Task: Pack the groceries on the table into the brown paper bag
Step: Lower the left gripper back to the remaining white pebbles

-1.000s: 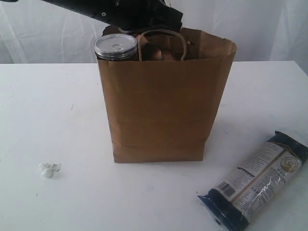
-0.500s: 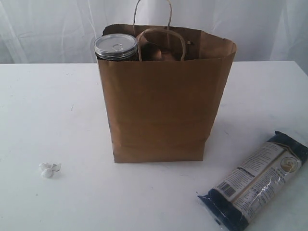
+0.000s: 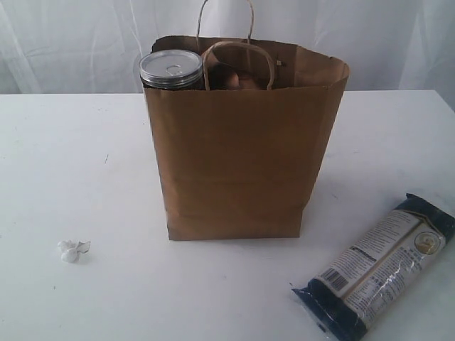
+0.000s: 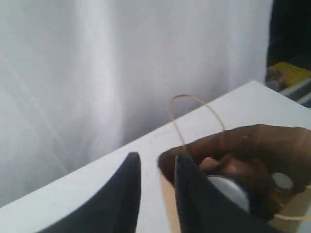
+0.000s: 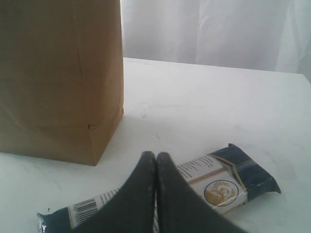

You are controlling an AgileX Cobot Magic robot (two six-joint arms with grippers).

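The brown paper bag (image 3: 238, 156) stands upright mid-table, its far handle raised. The silver pull-tab can (image 3: 170, 69) pokes out of its left corner. On the table (image 3: 85, 156) at the front right lies the long dark-blue packet (image 3: 375, 266). Neither gripper shows in the exterior view. In the left wrist view my left gripper (image 4: 157, 158) is open and empty, high beside the bag's open mouth (image 4: 252, 141), where a white cap (image 4: 282, 180) shows inside. My right gripper (image 5: 155, 155) is shut with nothing in it, just above the packet (image 5: 228, 179) and near the bag's side (image 5: 58, 73).
A small crumpled white scrap (image 3: 73, 249) lies on the table at the front left. White curtains hang behind the table. The table's right edge runs close to the packet.
The dark arm that hung over the bag's top one second ago has left the exterior view, which uncovers the far handle. Bag, can and packet have not moved.
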